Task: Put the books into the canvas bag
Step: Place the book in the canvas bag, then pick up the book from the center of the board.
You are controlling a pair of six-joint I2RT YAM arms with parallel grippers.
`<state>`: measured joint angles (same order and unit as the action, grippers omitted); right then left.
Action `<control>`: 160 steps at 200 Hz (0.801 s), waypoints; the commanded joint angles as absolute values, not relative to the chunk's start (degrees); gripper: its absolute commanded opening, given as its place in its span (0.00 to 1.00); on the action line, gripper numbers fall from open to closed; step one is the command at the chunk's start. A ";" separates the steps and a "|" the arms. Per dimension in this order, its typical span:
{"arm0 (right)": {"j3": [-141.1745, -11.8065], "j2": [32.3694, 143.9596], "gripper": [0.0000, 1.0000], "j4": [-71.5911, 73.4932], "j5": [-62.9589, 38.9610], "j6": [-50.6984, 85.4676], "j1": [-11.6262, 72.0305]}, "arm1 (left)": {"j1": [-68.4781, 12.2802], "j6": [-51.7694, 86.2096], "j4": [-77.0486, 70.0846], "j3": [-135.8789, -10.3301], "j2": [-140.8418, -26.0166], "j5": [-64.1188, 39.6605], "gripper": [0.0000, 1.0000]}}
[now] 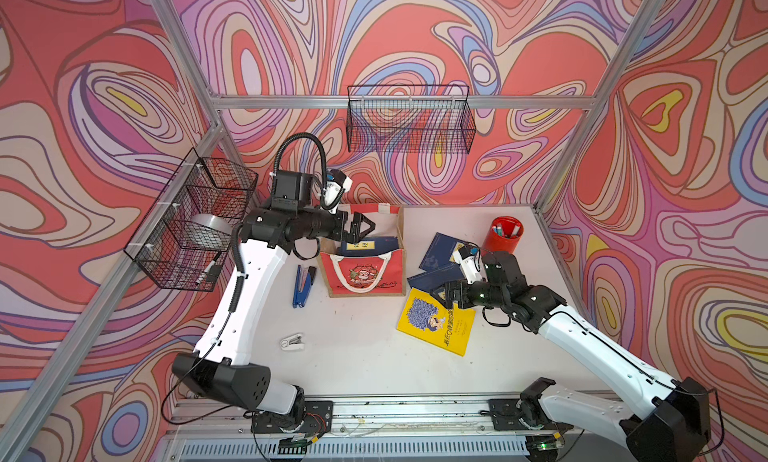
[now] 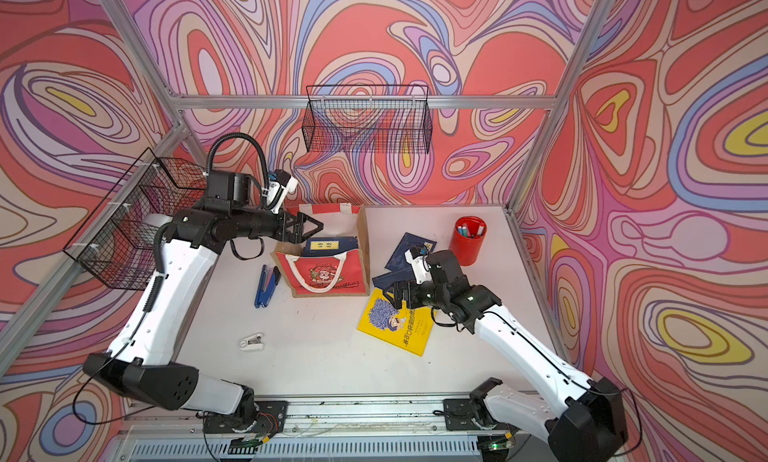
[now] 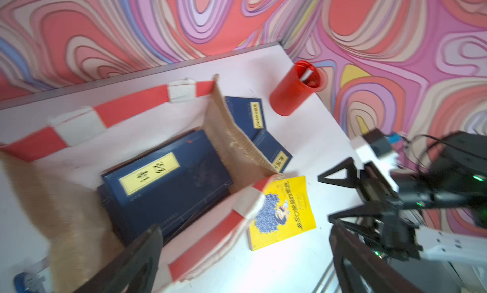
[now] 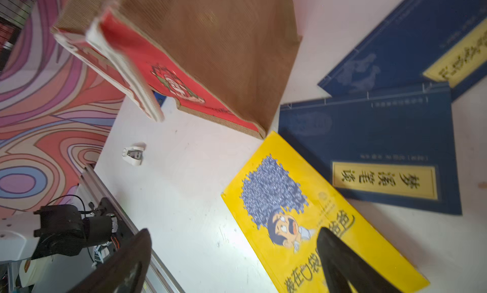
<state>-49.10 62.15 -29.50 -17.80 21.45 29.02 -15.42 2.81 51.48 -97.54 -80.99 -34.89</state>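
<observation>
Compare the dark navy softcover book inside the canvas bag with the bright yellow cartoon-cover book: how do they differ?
Colour: the dark navy book carries a yellow title label; the bright yellow book shows a cartoon figure. Place: the navy book lies inside the red-and-jute canvas bag; the yellow book lies on the white table outside it. Both are thin softcovers lying cover up.

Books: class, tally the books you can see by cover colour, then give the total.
Navy: 3, namely bagged navy book, near navy book, far navy book
Yellow: 1, the yellow book
Total: 4 showing; more may hide under the bagged one.
</observation>
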 commanded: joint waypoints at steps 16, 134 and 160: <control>-44.30 57.16 0.98 -38.41 -11.87 26.53 29.01 | -24.65 0.98 47.99 -79.74 -72.81 -40.37 1.00; -27.15 55.02 0.98 -28.68 -8.25 42.05 28.55 | -39.99 14.76 16.16 -53.26 -84.56 -34.46 1.00; -24.54 57.80 0.98 -22.33 -9.23 42.74 28.36 | -39.99 17.49 7.12 -51.95 -90.42 -33.06 1.00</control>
